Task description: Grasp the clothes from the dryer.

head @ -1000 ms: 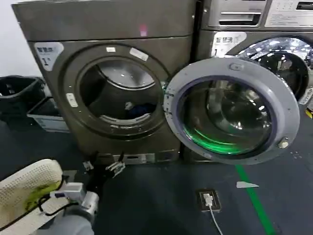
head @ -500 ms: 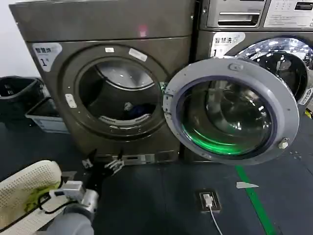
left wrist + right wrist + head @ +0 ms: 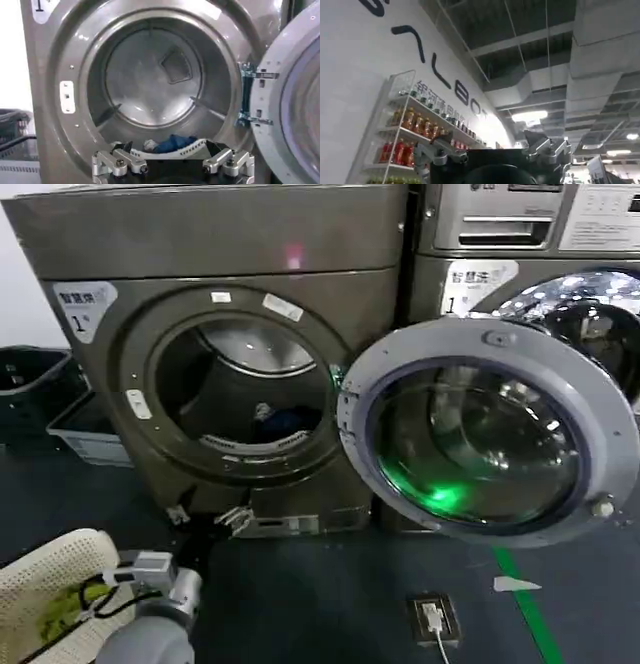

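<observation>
The bronze-grey dryer (image 3: 215,244) stands ahead with its grey-rimmed glass door (image 3: 490,344) swung open to the right. Clothes (image 3: 283,422), a dark blue bundle with a pale piece, lie at the bottom of the drum (image 3: 245,349). In the left wrist view the clothes (image 3: 172,143) sit just behind the drum's front lip. My left gripper (image 3: 207,517) hangs low before the dryer's base, below the mouth, open and empty; its fingers (image 3: 118,163) spread wide. My right gripper (image 3: 495,152) points up at the ceiling, open, holding nothing.
A silver LG machine (image 3: 520,234) stands right of the dryer, partly behind the open door. A black basket (image 3: 30,379) and a grey crate (image 3: 90,434) sit on the left. A white mesh basket (image 3: 45,589) is beside my left arm. A floor socket (image 3: 434,618) and green line (image 3: 530,609) mark the floor.
The dryer has grown larger and shifted in the head view, so I have come closer. The left gripper stays open, now nearer the dryer's base.
</observation>
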### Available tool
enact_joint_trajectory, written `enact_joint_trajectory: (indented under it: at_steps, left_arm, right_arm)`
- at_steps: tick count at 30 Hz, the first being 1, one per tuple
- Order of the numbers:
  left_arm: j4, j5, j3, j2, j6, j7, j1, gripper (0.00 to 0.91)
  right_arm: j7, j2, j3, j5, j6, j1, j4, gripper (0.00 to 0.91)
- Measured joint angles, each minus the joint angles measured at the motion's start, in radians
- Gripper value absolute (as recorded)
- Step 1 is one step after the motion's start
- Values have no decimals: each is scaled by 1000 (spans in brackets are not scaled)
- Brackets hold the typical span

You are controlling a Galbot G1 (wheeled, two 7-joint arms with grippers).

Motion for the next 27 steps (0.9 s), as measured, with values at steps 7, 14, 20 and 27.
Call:
enact_joint_trajectory:
  at_steps: [7, 14, 20, 27]
  left_arm:
    - [1, 4, 3, -5, -1, 0, -2, 907]
    - [9, 5, 5, -6, -1, 1, -10, 907]
    - [18, 8, 6, -8, -4, 2, -12, 907]
    - [30, 8, 13, -10, -17, 8, -27, 907]
  right_arm:
    - [0, 0, 4, 0, 3, 0, -2, 907]
    - [-1, 1, 2, -2, 3, 4, -5, 907]
    - [-3, 2, -4, -4, 4, 9, -6, 907]
    - [1, 1, 2, -11, -30, 8, 6, 907]
